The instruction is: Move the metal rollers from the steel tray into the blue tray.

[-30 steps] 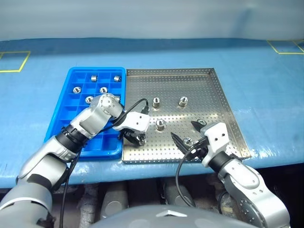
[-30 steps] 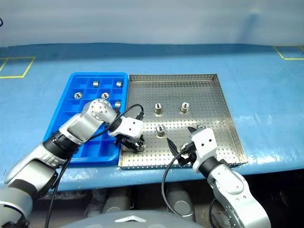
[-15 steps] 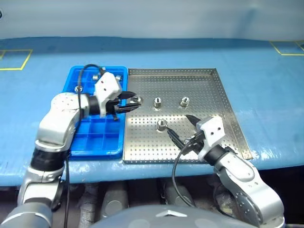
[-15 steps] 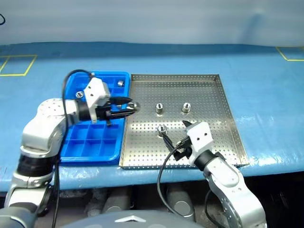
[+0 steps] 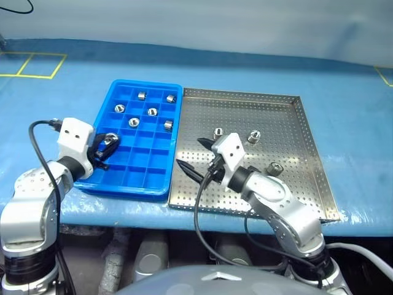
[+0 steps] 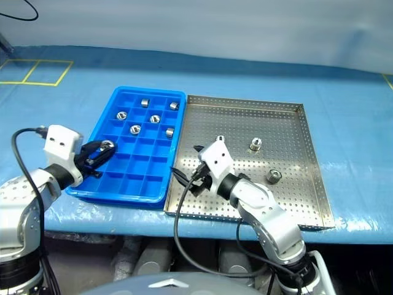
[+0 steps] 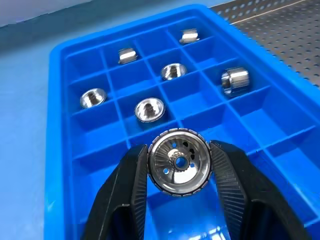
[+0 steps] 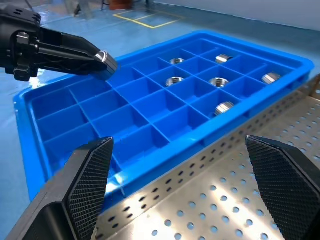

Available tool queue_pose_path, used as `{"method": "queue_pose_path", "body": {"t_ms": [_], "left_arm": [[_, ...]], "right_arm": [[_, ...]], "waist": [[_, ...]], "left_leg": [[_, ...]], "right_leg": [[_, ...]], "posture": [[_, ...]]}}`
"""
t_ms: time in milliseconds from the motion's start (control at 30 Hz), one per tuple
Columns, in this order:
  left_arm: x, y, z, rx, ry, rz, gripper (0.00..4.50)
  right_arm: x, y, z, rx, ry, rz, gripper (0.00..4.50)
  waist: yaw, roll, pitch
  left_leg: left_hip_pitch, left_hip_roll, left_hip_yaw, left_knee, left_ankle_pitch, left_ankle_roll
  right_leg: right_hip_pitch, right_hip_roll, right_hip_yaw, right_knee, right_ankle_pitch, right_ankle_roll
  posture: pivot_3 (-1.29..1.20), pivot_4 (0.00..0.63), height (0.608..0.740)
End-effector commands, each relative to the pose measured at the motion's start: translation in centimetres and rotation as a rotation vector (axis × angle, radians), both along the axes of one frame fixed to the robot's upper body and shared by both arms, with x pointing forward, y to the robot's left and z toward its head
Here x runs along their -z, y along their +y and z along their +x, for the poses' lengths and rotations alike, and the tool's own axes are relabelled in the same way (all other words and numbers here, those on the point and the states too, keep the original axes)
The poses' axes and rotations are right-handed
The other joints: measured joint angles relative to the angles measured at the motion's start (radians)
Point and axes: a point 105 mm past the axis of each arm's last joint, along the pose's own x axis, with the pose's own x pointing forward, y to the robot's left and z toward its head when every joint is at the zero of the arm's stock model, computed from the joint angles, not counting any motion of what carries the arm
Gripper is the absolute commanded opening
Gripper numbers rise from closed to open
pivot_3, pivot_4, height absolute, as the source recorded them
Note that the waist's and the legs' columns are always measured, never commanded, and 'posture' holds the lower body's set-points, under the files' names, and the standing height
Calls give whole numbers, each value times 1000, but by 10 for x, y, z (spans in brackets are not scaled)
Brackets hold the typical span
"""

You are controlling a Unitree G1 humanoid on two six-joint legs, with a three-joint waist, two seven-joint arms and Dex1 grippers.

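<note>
My left gripper is shut on one metal roller and holds it just above the near left compartments of the blue tray. Several metal rollers lie in the tray's far compartments. On the steel tray to its right, three rollers lie loose: two near the middle and one nearer the front. My right gripper hangs open over the steel tray's left side, close to the blue tray, with nothing between its fingers.
Both trays sit side by side on a blue table cover with yellow tape marks at the far corners. The near table edge runs just in front of the trays. Black cables loop from both wrists.
My left gripper lifted a roller from the steel tray's near left corner and carried it left over the blue tray. My right gripper moved left across the steel tray. The camera view also shifted.
</note>
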Motion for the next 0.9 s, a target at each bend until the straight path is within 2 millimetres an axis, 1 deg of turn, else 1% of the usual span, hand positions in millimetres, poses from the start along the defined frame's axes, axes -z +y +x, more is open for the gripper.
{"method": "queue_pose_path", "body": {"t_ms": [33,100,167,233,333,433,600,733,900], "left_arm": [[-15,16,0,-126,-88,21,1656],[-15,20,2,-166,-100,13,1656],[-14,29,11,-246,-122,8,1656],[-12,32,17,-287,-126,7,1656],[-5,27,31,-282,-118,-2,1656],[1,15,46,-256,-111,-27,1656],[-6,-6,62,-166,-133,-41,1656],[0,-8,67,-152,-96,3,1656],[6,2,66,-211,-60,45,1656]], "right_arm": [[-9,11,0,-51,-48,22,4500],[-9,13,1,-59,-50,24,4500],[-9,15,2,-63,-51,27,4500],[-9,16,2,-64,-50,29,4500],[-8,15,2,-56,-48,29,4500],[-7,13,1,-42,-44,29,4500],[-5,8,0,-3,-42,30,4500],[-4,5,0,28,-35,35,4500],[0,1,-2,62,-24,33,4500]], "waist": [[10,0,0],[20,0,0],[29,0,0],[35,-1,-1],[37,-1,-1],[39,-1,-1],[24,-1,-1],[8,-1,-1],[-14,-1,-1]], "left_leg": [[0,0,0,0,0,0],[0,0,0,0,0,-1],[0,0,0,0,1,-1],[0,0,-1,0,1,-1],[0,0,-1,0,1,-2],[0,0,-1,0,1,-2],[0,-1,-1,0,1,-2],[-1,0,-1,-1,1,-2],[-1,0,-1,-1,1,-2]], "right_leg": [[0,0,-1,0,0,0],[1,0,-1,0,0,0],[1,0,-1,0,0,0],[0,0,-1,0,1,0],[0,0,-1,0,1,-1],[0,0,-1,-1,1,-1],[0,0,-1,-1,2,-1],[-1,0,-1,-1,2,-1],[-1,0,-1,-1,2,-1]], "posture": [[260,150,740],[265,150,740],[267,150,740],[267,150,740],[239,150,740],[213,150,740],[167,150,740],[146,150,740],[110,150,740]]}}
